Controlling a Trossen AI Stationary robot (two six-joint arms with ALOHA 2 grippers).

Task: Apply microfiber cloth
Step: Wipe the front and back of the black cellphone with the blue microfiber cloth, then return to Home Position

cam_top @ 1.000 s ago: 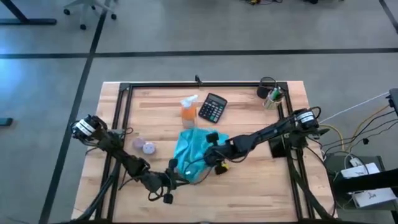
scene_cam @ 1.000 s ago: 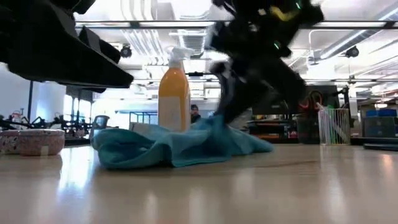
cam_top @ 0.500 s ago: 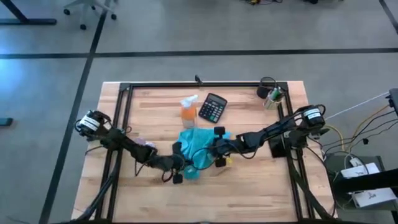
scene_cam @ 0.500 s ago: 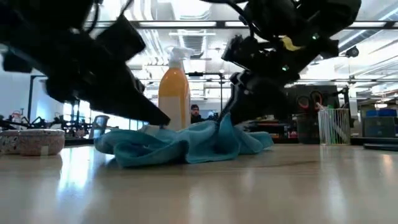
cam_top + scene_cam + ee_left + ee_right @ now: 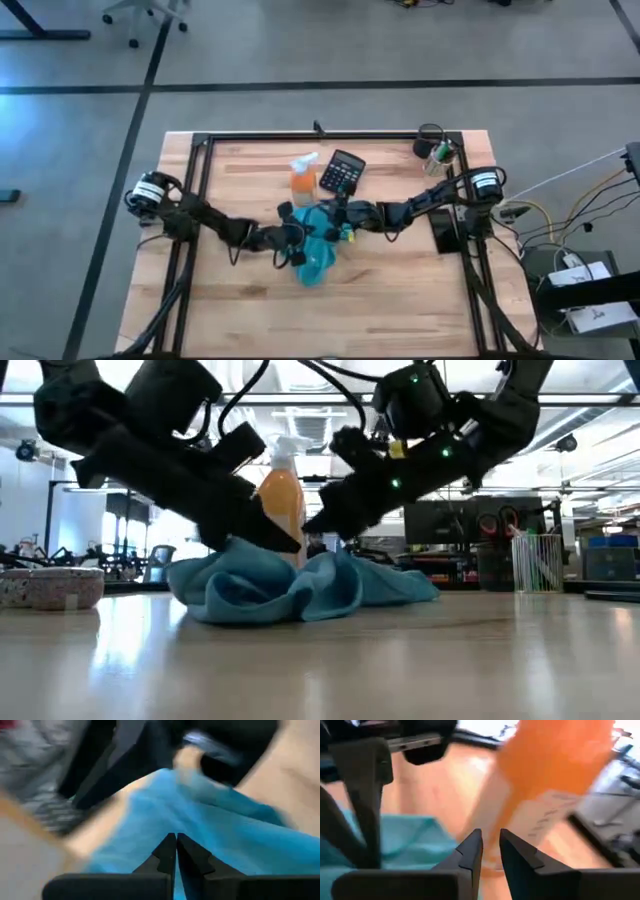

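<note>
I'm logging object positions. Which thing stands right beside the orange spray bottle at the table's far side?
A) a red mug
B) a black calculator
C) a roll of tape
B: in the high view the black calculator sits just beside the orange spray bottle.

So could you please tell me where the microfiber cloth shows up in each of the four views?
High view: the microfiber cloth lies bunched mid-table, between the two arms' fingers.
Low view: left of centre on the tabletop, under both arms.
Left wrist view: fills the middle, beyond the shut fingers.
Right wrist view: a patch at the lower left.
Shared landmark: the orange spray bottle, right behind the cloth.
</note>
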